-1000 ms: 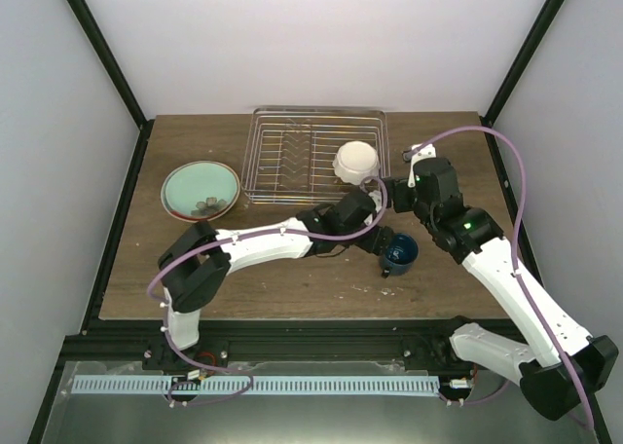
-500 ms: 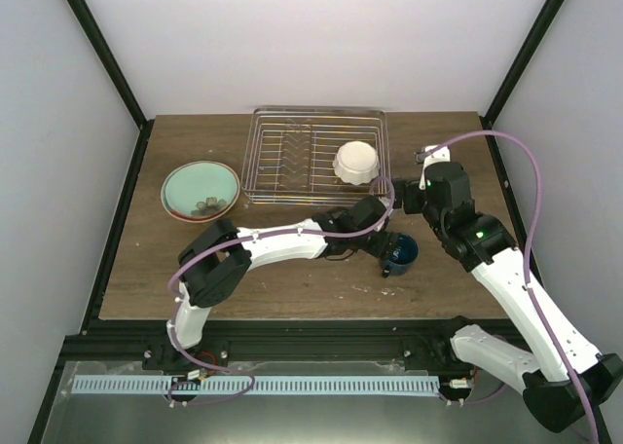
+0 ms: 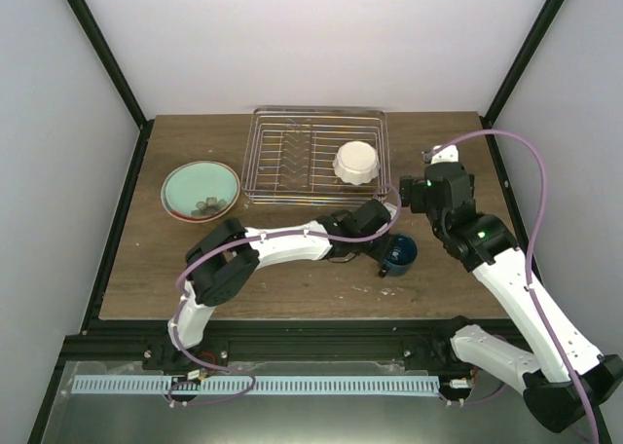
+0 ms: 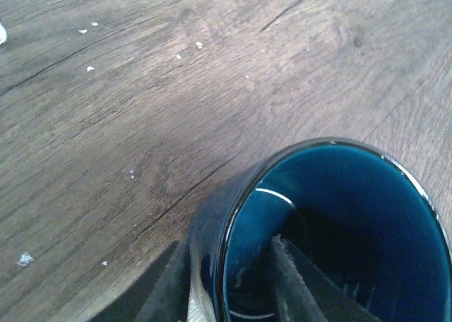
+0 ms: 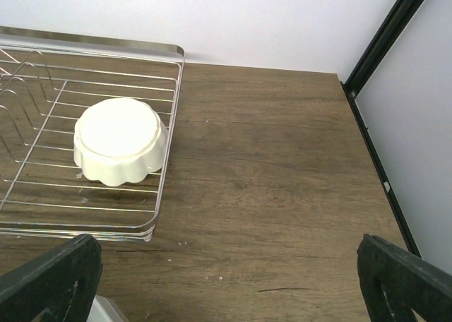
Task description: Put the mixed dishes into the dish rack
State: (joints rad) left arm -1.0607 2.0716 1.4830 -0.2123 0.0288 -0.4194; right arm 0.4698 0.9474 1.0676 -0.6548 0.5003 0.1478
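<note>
Left gripper (image 4: 226, 246) narrowed since last look, jaws straddling dark blue mug (image 4: 339, 216) wall, small gap left; right gripper (image 5: 226, 265) jaws wide apart, empty.

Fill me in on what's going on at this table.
The left gripper is at the dark blue mug on the table, one finger inside the rim, one outside. The mug is not lifted yet. The right gripper hangs open and empty beside the dish rack, where a white scalloped dish already sits upside down. A pale-green plate waits outside it.

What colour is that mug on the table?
The mug is dark blue; clearest in the left wrist view.
</note>
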